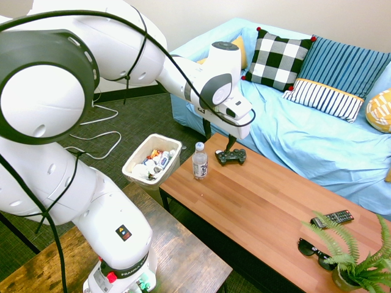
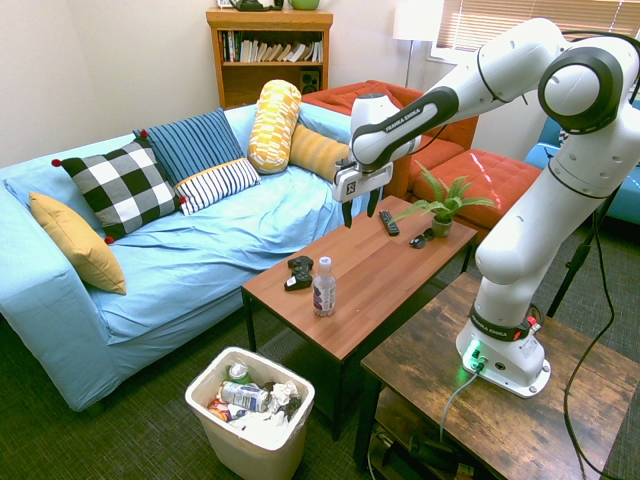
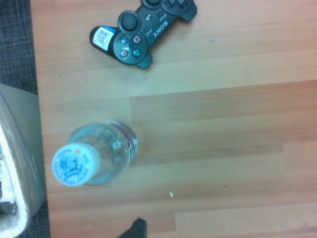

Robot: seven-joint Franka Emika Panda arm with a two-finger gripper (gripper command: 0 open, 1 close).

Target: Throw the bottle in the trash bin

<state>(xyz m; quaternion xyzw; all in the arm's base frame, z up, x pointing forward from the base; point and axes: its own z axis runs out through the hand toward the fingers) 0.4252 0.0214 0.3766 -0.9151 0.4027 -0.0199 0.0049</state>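
Trash bin [image 2: 250,415] holding rubbish, bottle [image 2: 323,287] upright

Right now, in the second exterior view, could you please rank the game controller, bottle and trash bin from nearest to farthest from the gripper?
1. Game controller: on the table's sofa side, nearest the gripper.
2. Bottle: upright near the table's end.
3. Trash bin: on the floor beyond that end.

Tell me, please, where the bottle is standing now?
The bottle stands upright on the wooden coffee table, near the end closest to the trash bin on the floor. A black game controller lies just beside it.
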